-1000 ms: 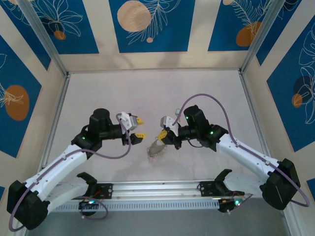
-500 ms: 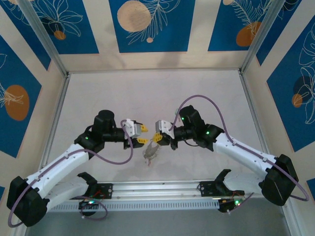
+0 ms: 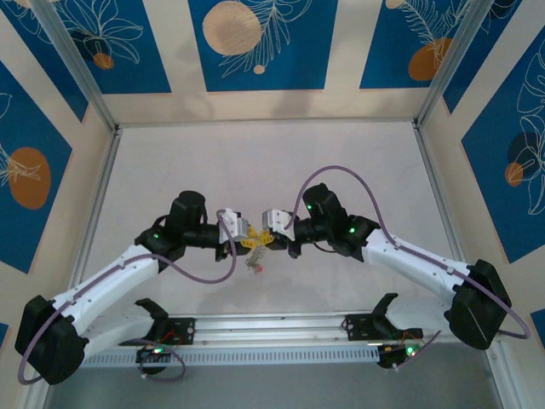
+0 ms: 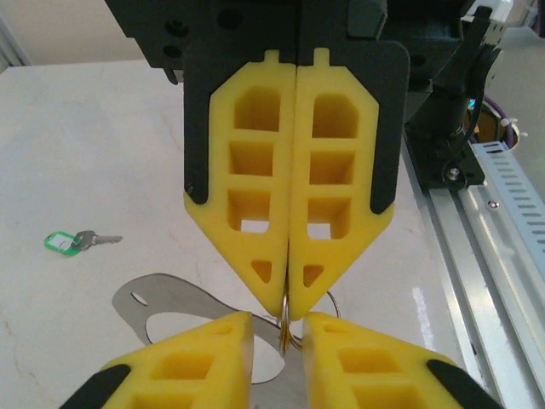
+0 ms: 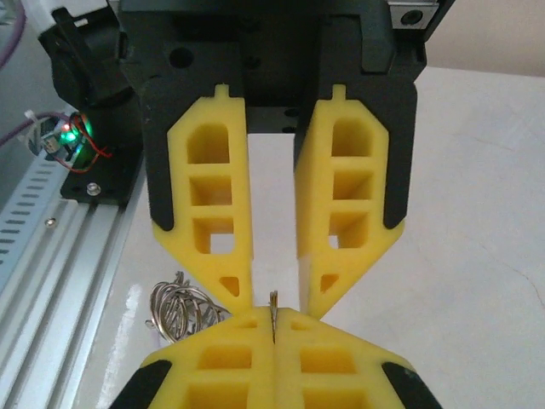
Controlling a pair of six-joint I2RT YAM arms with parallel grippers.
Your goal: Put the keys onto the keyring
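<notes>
My right gripper is shut on the edge of the thin keyring, held above the table's middle. A flat silver plate and a bunch of small rings hang from the keyring. Facing it, my left gripper is open. Its two yellow fingertips stand on either side of the ring's edge and do not touch it. In the left wrist view the right gripper points straight at my left gripper. The key, with its green head, lies flat on the table, on the far side of both.
An aluminium rail with the arm bases runs along the near edge, in front of the grippers. Frame posts and patterned walls bound the white table on the other sides.
Both arms have moved toward each other until the fingertips meet. The right arm carried the keyring leftward. My left jaws have narrowed around the ring's edge.
</notes>
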